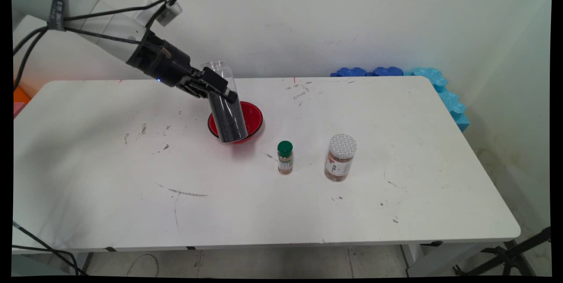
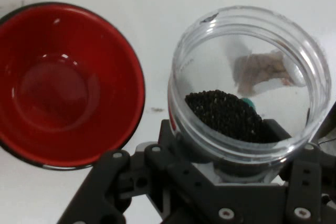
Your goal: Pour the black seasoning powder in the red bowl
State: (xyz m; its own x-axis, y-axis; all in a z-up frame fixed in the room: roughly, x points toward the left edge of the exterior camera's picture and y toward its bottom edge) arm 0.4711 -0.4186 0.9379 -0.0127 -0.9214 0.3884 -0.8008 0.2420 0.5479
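My gripper (image 1: 215, 89) is shut on a clear plastic jar (image 1: 225, 107) partly filled with small black grains. I hold the jar lifted and slightly tilted over a red bowl (image 1: 255, 118) on the white table (image 1: 281, 195). In the hand view the jar's open mouth (image 2: 249, 80) faces the camera, with the black grains (image 2: 226, 114) piled inside. The red bowl (image 2: 58, 85) lies to its left and looks empty.
A small spice bottle with a green cap (image 1: 285, 157) stands right of the bowl. A larger spice jar with a white lid (image 1: 340, 157) stands further right. Blue foam pieces (image 1: 422, 81) line the table's far right edge.
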